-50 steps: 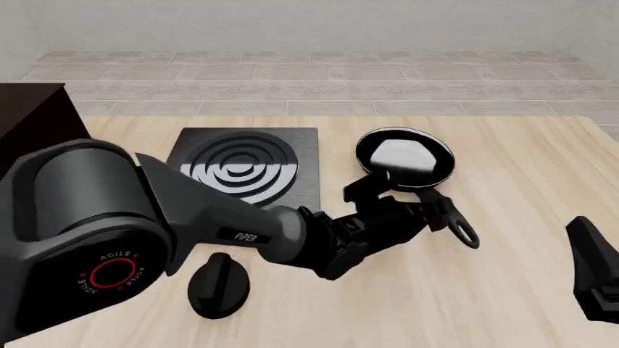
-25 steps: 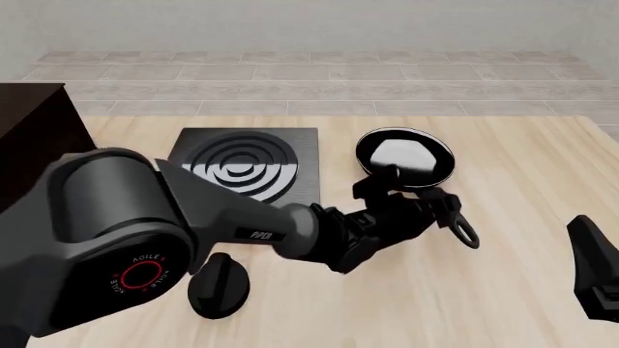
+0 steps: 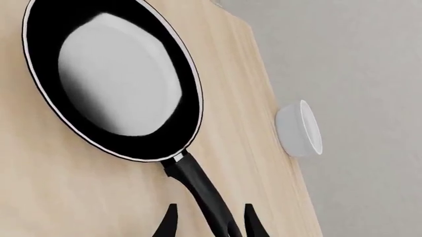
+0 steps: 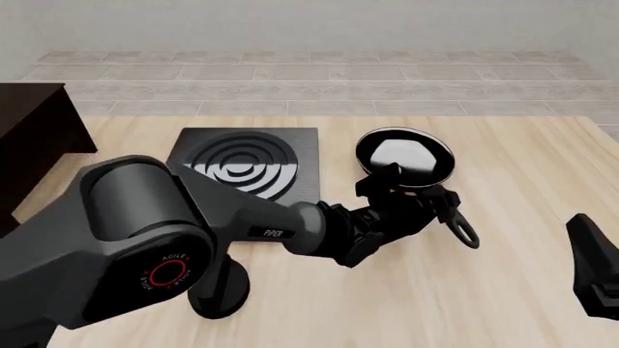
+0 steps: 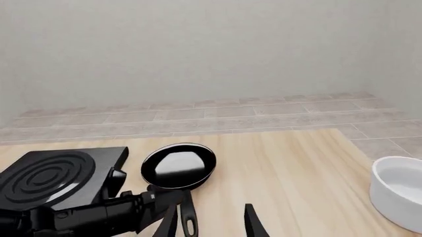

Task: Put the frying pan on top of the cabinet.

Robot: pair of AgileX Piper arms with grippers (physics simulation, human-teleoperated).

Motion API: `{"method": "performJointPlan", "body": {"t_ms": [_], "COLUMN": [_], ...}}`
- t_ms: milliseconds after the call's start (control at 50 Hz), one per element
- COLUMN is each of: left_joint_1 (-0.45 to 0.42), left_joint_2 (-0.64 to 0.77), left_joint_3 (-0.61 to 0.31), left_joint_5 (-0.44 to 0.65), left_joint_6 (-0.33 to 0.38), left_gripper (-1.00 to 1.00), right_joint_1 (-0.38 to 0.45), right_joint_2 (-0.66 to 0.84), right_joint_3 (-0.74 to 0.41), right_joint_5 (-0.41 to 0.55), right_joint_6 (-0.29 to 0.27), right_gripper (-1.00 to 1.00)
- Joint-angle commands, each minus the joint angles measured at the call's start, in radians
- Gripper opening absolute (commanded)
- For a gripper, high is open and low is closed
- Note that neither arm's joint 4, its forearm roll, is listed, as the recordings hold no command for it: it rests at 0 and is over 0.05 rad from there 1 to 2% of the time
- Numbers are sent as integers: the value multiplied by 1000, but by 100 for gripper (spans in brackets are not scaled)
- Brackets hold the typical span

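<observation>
The frying pan (image 4: 404, 157) lies on the table right of the stove plate, its long handle (image 4: 454, 217) pointing toward the front right. My left gripper (image 4: 418, 193) is open, with one finger on each side of the handle just behind the bowl of the pan. In the left wrist view the fingertips (image 3: 170, 223) stand apart from the handle (image 3: 197, 187) of the pan (image 3: 112, 79). The dark cabinet (image 4: 39, 141) stands at the far left. My right gripper (image 5: 211, 223) is open and empty at the front right (image 4: 590, 254); its view shows the pan (image 5: 178, 165).
A square black stove plate (image 4: 246, 170) with rings lies left of the pan. A round black knob (image 4: 217, 286) sits at the front left under my left arm. A white bowl (image 5: 399, 185) stands at the table's right edge, also in the left wrist view (image 3: 300, 128).
My left arm has reached further right and forward, bringing its open fingers around the pan's handle. The pan and the right arm have not moved.
</observation>
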Motion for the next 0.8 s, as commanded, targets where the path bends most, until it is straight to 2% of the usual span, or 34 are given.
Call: {"method": "performJointPlan", "body": {"t_ms": [20, 800], "left_joint_1": [3, -9], "left_joint_2": [28, 68], "left_joint_3": [-30, -78], "left_joint_5": [7, 21], "left_joint_6": [-5, -18], "left_gripper": [100, 100], "right_joint_1": [-2, -5], "right_joint_2": [21, 22], "right_joint_3": [0, 0], "right_joint_5": [-18, -17], "right_joint_6": [4, 6], "right_gripper": [100, 100]}}
